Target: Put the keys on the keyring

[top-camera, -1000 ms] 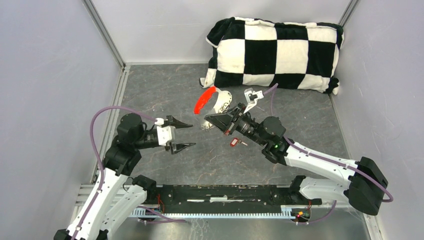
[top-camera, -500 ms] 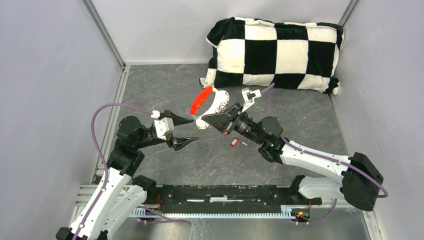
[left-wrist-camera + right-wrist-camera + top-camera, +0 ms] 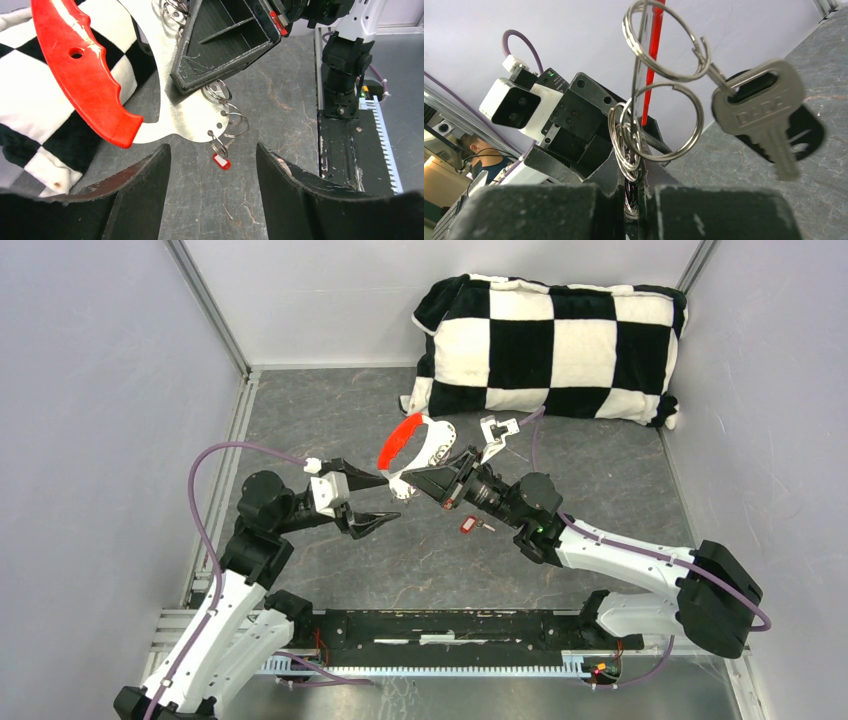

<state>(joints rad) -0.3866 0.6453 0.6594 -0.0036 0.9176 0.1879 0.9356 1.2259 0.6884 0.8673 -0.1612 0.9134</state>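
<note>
Two hands nearly touch: right hand [image 3: 413, 481] pinches the keyring [image 3: 402, 440]; left hand [image 3: 388, 498], spread at its eight o'clock, should grip it squarely.

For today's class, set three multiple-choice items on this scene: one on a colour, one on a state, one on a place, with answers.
1. The pillow has which colours? A. red and white B. black and white C. blue and grey
2. The left gripper is: A. open, holding nothing B. shut, holding nothing C. shut on a cloth
3. The red-headed key lies: A. on the pillow B. in the left gripper C. on the table
Answers: 1 B, its checks show it; 2 A, its fingers stand apart; 3 C, it rests there, near the right gripper.
</note>
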